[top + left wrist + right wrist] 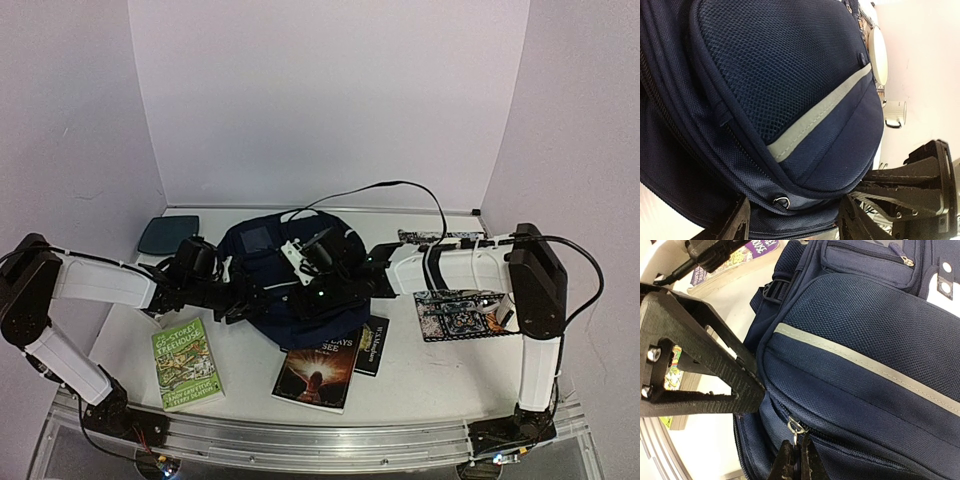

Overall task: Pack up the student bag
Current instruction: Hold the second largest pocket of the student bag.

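Two tools meet at one student bag (262, 270), lying mid-way across the table (430, 385) between the arms: right tool (796, 460) pinched shut on its zip pull (796, 427), left tool (795, 225) just beside, jaws apart astride the bag's edge.

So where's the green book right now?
In the top view, the green book lies flat on the table's left side, near the front edge, by the left arm, with a dark book to its right.

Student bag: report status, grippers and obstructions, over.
Right gripper shut on zipper pull. Left gripper open, straddling student bag edge. Books beside it on the table, clear of the zip.
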`<act>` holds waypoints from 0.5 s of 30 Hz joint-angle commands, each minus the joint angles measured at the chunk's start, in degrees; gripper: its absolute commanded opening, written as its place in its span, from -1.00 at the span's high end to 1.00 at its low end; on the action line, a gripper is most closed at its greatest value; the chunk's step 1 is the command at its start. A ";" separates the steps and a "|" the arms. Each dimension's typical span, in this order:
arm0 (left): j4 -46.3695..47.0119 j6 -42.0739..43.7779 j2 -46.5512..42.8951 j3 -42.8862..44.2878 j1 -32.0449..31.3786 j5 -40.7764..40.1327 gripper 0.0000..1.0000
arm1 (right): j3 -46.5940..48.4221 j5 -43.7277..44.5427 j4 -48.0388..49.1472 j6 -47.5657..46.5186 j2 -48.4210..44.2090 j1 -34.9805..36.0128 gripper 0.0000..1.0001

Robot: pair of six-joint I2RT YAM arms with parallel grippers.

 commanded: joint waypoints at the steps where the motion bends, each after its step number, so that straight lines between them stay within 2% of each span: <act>1: 6.97 -5.62 -1.53 1.69 0.31 -2.67 -0.20 | 1.91 -0.83 -1.04 -1.33 -1.43 0.72 1.00; 7: 7.52 -8.37 -5.19 0.92 0.28 -4.43 -0.24 | 2.21 -0.33 -1.03 -1.92 -1.34 0.83 1.00; 15: 7.75 -9.52 -1.02 1.53 0.22 -3.77 -0.19 | 3.17 -0.07 -1.14 -2.49 -0.63 0.79 1.00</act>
